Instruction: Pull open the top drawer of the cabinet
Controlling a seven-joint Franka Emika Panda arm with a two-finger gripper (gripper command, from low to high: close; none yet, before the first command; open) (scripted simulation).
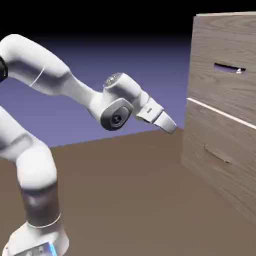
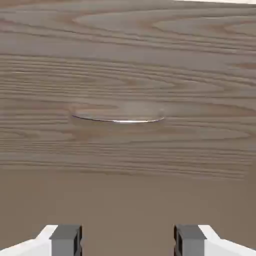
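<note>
So my fingers [image 2: 65, 242] are apart right now with a wide gap between them, and there's nothing in it. In the hand view one tip sits bottom left and the other bottom right, grey pads facing each other, with plain brown surface [image 2: 127, 210] showing between them.

The cabinet [image 1: 220, 107] is ahead of my fingertips, over on the exterior view's right, grey-brown wood grain all over. I'm near it but not touching it. My hand is tilted, pointing down and toward the cabinet, with the rest of my white arm [image 1: 47, 67] stretching back to the exterior view's left.

The top drawer [image 1: 215, 50] is higher than my fingers. It's got that dark slot [image 1: 227, 66] across the front with a little shiny bit [image 1: 239, 71] at one end, and it's sitting flush with the cabinet, so basically shut. A pale line [image 1: 220, 113] runs under it, and that's just above the level of my fingertips too.

What my hand view is mostly full of is the lower drawer [image 2: 125, 75], with its thin curved handle [image 2: 117, 121] out past my fingers, more or less centred over the gap. That handle's lower than my fingertips in the exterior view, and I'm not touching it either.
</note>
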